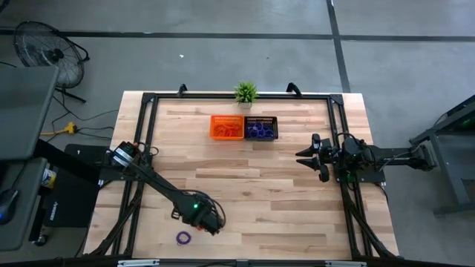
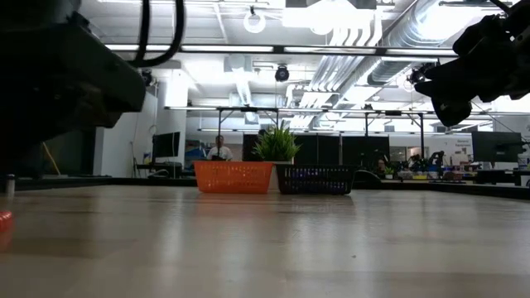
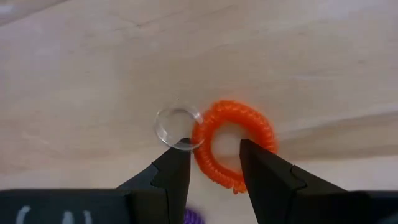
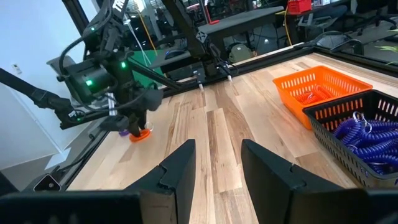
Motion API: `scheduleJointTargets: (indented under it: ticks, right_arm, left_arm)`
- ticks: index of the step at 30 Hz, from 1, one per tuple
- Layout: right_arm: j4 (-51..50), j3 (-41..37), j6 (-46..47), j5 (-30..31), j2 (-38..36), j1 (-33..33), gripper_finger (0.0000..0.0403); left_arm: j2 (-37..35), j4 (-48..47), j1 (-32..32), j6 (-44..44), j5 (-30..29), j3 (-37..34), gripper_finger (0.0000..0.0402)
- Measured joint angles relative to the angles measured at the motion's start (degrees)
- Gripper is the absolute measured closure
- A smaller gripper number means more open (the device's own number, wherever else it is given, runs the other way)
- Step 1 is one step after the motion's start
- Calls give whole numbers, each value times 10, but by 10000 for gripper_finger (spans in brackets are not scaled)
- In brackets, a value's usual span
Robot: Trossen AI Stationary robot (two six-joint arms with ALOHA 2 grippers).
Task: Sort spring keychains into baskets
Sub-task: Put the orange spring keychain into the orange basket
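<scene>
Left gripper (image 3: 214, 165), jaws narrow, straddles one side of the flat-lying orange keychain (image 3: 233, 144); not yet clamped.

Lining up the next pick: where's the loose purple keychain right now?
In the high view the purple keychain lies on the table's near edge, left side, just beside the left tool, far from both baskets.

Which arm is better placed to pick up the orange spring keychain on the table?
The left. Its gripper sits right over the orange coiled spring keychain, open fingers straddling the coil's near edge. The right gripper hangs open far across the wooden table, higher than the orange mesh basket.
</scene>
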Motion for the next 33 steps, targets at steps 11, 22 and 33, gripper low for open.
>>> scheduleJointTargets:
  ticks: [11, 22, 33]
  right_arm:
    - [0, 0, 0, 0, 0, 0, 279]
    - [0, 0, 0, 0, 0, 0, 279]
    - [0, 0, 0, 0, 0, 0, 279]
  left_arm:
    - [14, 13, 4, 39, 16, 0, 279]
    - [16, 18, 4, 66, 14, -1, 382]
    - [16, -53, 19, 172, -49, 47, 393]
